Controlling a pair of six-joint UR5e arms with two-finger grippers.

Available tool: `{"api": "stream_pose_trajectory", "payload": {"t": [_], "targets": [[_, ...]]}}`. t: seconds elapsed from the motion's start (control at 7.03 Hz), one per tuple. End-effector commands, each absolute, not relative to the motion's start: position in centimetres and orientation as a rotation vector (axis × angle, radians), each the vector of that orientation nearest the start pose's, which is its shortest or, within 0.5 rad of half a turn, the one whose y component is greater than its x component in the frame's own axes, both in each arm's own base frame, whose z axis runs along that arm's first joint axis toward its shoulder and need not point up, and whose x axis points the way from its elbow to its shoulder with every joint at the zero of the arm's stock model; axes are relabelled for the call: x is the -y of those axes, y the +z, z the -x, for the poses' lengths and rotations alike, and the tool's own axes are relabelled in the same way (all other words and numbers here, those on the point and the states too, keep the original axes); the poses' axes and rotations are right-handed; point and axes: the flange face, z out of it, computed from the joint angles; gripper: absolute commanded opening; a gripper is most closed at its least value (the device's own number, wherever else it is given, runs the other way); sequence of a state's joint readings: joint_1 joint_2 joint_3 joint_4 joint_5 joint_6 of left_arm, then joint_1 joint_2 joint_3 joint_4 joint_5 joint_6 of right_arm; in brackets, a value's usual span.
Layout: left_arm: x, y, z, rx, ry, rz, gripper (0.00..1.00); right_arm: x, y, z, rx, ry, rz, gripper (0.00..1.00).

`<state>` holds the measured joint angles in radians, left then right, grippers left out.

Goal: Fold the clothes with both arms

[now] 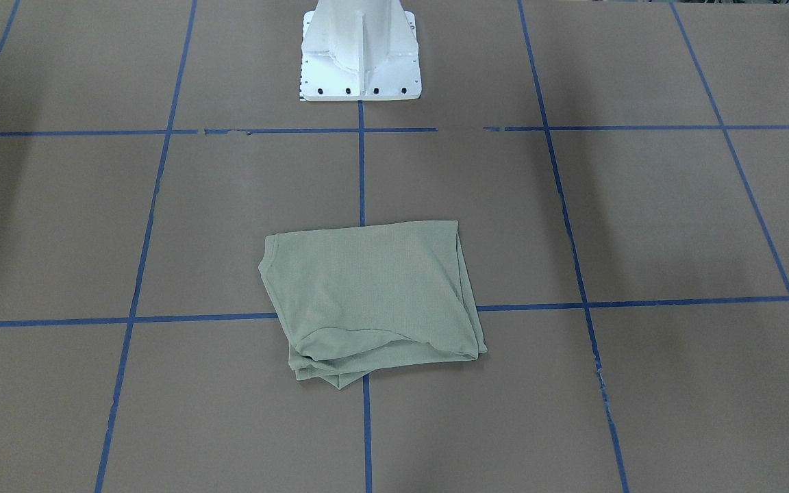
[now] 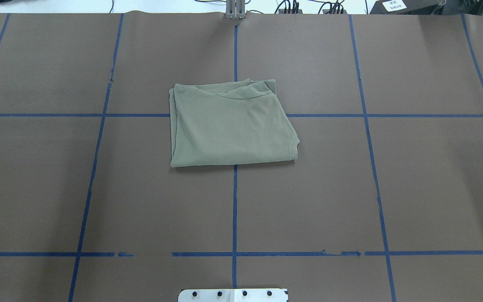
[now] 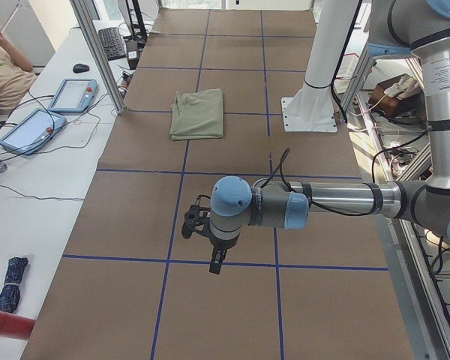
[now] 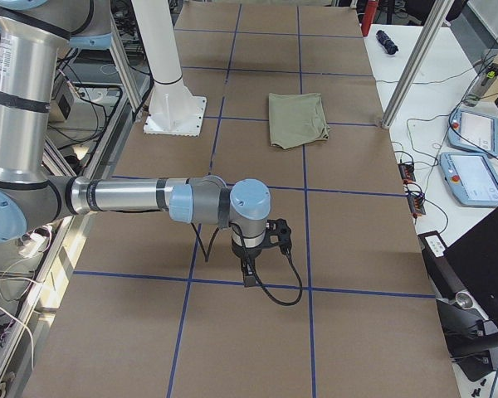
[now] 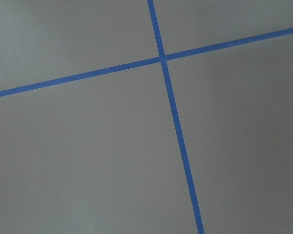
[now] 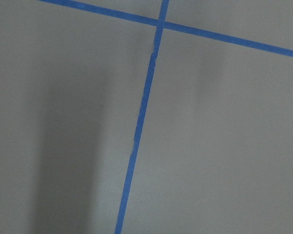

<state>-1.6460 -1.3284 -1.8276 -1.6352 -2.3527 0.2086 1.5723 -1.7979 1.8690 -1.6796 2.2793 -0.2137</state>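
The sage-green shirt lies folded into a compact rectangle at the middle of the brown table; it also shows in the front view, the left side view and the right side view. My left gripper hangs pointing down over the table at its left end, far from the shirt. My right gripper hangs the same way at the right end. Both show only in the side views, so I cannot tell if they are open or shut. The wrist views show only bare table and tape.
Blue tape lines grid the table. The white pedestal base stands at the robot's edge. Side benches hold tablets and a laptop. An operator sits at the left bench.
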Motion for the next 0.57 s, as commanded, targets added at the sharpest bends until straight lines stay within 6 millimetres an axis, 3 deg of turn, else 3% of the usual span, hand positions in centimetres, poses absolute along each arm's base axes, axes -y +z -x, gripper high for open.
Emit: {"api": "stream_pose_trajectory", "payload": {"t": [0.0,0.43], "targets": [[38.87,63.2,9.32,-0.755,0.158,-0.184,1.0,39.6,62.2,-6.87,0.713,-0.192,-0.053,1.0],[38.92,63.58,9.4,-0.738,0.155,-0.177,1.0,39.83,61.94,-6.8,0.721,-0.2,-0.062,1.0]]}}
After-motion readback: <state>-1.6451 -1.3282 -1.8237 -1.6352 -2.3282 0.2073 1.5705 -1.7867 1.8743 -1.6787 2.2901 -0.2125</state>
